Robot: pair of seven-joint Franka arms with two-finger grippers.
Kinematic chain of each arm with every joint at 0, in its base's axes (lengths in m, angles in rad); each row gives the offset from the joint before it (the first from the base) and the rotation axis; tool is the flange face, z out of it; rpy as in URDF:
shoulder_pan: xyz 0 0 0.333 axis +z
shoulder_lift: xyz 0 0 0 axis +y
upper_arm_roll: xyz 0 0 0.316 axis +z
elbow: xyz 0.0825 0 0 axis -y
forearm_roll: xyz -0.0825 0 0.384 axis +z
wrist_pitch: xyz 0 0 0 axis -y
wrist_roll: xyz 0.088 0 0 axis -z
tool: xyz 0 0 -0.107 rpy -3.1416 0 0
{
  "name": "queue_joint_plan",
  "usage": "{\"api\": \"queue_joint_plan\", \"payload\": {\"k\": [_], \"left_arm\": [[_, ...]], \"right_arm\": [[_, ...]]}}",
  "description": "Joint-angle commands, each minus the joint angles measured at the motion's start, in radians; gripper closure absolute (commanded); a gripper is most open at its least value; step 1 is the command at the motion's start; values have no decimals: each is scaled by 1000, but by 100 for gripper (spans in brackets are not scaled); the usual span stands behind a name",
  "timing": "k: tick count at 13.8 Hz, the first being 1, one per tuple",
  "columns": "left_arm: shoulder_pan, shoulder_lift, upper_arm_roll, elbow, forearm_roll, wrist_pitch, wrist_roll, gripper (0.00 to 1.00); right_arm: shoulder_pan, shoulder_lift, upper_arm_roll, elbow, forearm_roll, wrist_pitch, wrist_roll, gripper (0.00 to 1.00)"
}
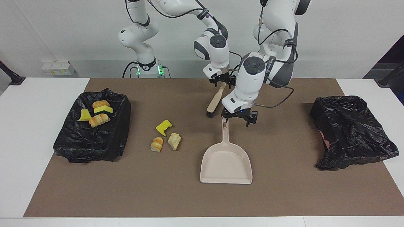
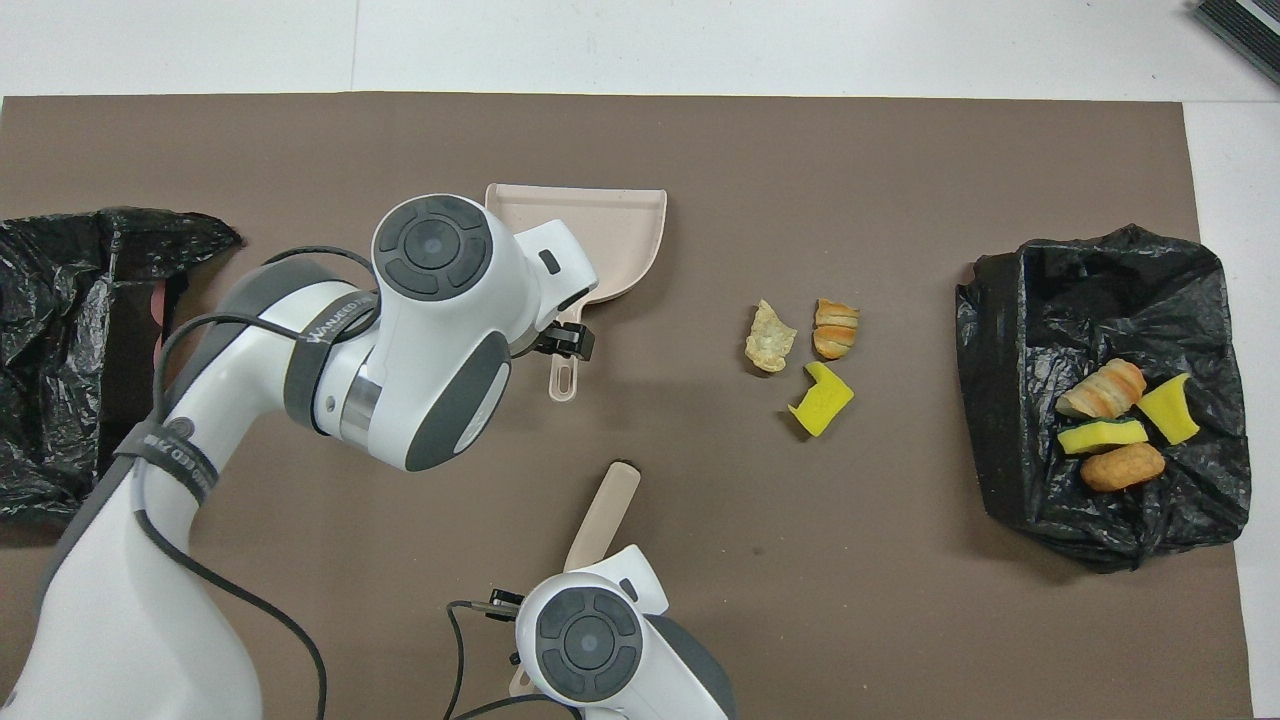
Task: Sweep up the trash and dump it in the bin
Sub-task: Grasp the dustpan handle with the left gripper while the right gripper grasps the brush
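The left end effector (image 1: 239, 120) hangs with fingers spread wide over the dustpan (image 1: 226, 164) handle. The right end effector (image 1: 222, 82) is at the brush (image 1: 215, 101) handle's top; whether it grips, I cannot tell. Three trash bits (image 1: 164, 136) lie on the surface toward the right arm's end from the left end effector; four sit in the bin (image 1: 110, 138).

White table (image 1: 38, 132) carries a brown mat (image 1: 176, 195). On the mat: a beige dustpan (image 1: 226, 162) mid-table, three trash bits (image 1: 165, 137) beside it, a brush (image 1: 214, 102) near the robots' edge, a black bag-lined bin (image 1: 91, 135) at each end, second (image 1: 350, 132).
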Motion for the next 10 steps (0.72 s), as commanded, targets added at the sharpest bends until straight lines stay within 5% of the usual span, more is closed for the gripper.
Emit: {"api": "queue_joint_plan", "payload": {"k": [1, 5, 7, 9, 10], "left_arm": [[-19, 34, 14, 4, 25, 56, -31, 0], [-47, 76, 14, 12, 28, 71, -60, 0], [-53, 74, 14, 12, 23, 41, -65, 32], [-56, 73, 14, 7, 17, 36, -109, 89], [-62, 73, 14, -2, 19, 43, -106, 100]], "right_arm": [[3, -12, -3, -24, 15, 30, -52, 100], [-9, 4, -6, 1, 9, 4, -115, 100], [-9, 4, -9, 1, 6, -16, -113, 100], [-8, -4, -12, 4, -36, -73, -110, 100], [-11, -9, -14, 4, -73, -109, -104, 100]]}}
